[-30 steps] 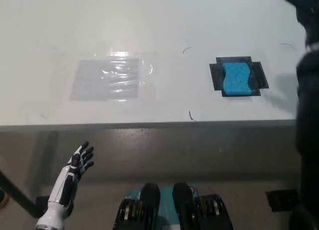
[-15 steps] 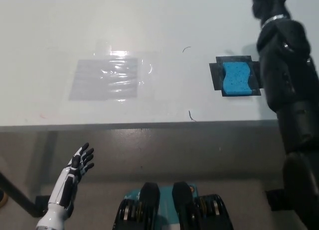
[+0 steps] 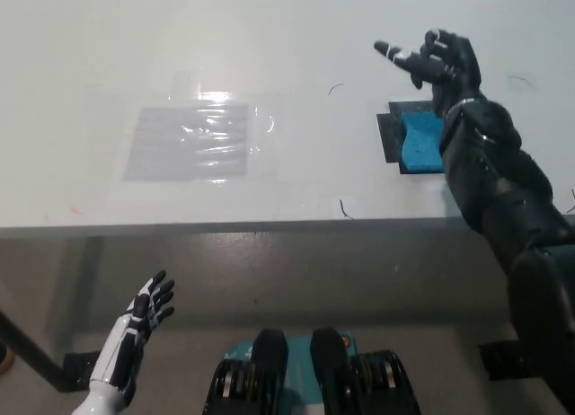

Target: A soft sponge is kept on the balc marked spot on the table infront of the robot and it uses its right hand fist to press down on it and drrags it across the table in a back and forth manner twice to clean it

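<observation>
A steep downward look at a white surface (image 3: 269, 38) with its front edge running across the middle. On the right side a blue sponge (image 3: 419, 144) lies on a black marked spot (image 3: 388, 132). The black right hand (image 3: 437, 63) is raised above the far edge of the sponge, its fingers (image 3: 395, 53) curled in and holding nothing; the black forearm covers the sponge's right part. On the left side of the surface a clear, shiny plastic sheet (image 3: 190, 141) lies flat. Below the surface edge, at lower left, the white left hand (image 3: 144, 312) rests with fingers apart.
</observation>
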`<state>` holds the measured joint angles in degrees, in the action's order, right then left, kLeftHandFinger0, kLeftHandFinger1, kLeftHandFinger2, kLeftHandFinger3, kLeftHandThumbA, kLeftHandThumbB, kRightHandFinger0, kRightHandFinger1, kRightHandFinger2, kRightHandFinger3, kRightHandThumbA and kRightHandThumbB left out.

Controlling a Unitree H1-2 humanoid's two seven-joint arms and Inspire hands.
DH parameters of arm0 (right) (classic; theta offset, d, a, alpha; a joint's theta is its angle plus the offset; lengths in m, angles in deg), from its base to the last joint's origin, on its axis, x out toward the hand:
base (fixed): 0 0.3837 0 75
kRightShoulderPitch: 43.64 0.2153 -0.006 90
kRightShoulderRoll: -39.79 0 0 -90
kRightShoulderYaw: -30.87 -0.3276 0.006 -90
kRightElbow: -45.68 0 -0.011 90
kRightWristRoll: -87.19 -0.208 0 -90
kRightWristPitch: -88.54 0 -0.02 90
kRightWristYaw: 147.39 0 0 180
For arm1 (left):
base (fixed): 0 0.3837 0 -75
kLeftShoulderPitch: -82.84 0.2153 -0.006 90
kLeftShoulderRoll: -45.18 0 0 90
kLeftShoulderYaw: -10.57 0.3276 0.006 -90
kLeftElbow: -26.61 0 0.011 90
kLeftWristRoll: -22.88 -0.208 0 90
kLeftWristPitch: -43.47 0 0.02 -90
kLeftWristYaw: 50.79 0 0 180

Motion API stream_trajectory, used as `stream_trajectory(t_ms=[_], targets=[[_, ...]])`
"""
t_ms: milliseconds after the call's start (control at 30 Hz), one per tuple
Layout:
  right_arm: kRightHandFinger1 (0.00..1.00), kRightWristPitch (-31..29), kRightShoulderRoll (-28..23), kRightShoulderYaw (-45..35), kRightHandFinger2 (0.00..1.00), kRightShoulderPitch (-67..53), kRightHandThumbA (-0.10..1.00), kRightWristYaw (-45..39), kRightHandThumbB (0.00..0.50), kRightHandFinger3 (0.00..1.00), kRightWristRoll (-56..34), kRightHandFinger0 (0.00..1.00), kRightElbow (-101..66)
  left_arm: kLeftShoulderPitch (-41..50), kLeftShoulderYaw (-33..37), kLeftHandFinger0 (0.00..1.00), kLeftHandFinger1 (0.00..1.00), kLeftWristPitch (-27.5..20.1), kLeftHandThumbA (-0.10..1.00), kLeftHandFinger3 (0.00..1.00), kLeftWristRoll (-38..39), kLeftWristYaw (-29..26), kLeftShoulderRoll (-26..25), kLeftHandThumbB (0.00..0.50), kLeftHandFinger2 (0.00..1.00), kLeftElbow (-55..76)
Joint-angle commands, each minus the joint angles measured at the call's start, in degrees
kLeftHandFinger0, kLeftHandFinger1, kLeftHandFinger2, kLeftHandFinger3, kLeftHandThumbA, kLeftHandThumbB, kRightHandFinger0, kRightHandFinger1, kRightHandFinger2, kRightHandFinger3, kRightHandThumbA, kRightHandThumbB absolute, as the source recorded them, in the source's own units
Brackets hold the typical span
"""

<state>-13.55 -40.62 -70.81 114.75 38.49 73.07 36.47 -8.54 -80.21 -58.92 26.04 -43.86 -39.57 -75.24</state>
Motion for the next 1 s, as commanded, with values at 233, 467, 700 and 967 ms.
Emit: stream_trajectory(t_ms=[233,467,700,967], targets=[[0.0,-4.3,-0.9,0.9,0.17,-4.5,1.0,1.1,0.224,0.17,1.7,0.0,1.2,0.6,0.2,1.0,1.0,-2.6,1.0,1.0,0.3,1.3,-0.5,0.5,1.0,1.4],[0.0,-2.7,0.0,1.1,0.13,-7.6,1.0,0.5,0.245,0.19,2.2,0.0,1.8,0.6,0.5,1.0,1.0,-1.2,1.0,1.0,-0.2,1.1,-0.3,0.5,1.0,2.5],[0.0,-2.5,1.3,0.8,0.1,-10.2,1.0,-0.1,0.215,0.13,1.9,0.0,2.0,0.6,0.8,1.0,1.0,-0.8,1.0,1.0,0.2,1.5,-0.3,0.5,1.0,3.1],[0.0,-1.5,3.1,2.4,0.08,-12.2,1.0,1.0,0.24,0.09,3.4,0.0,2.2,-0.7,0.7,1.0,1.0,-1.9,1.0,1.0,0.3,2.1,-0.5,0.5,1.0,2.2]])
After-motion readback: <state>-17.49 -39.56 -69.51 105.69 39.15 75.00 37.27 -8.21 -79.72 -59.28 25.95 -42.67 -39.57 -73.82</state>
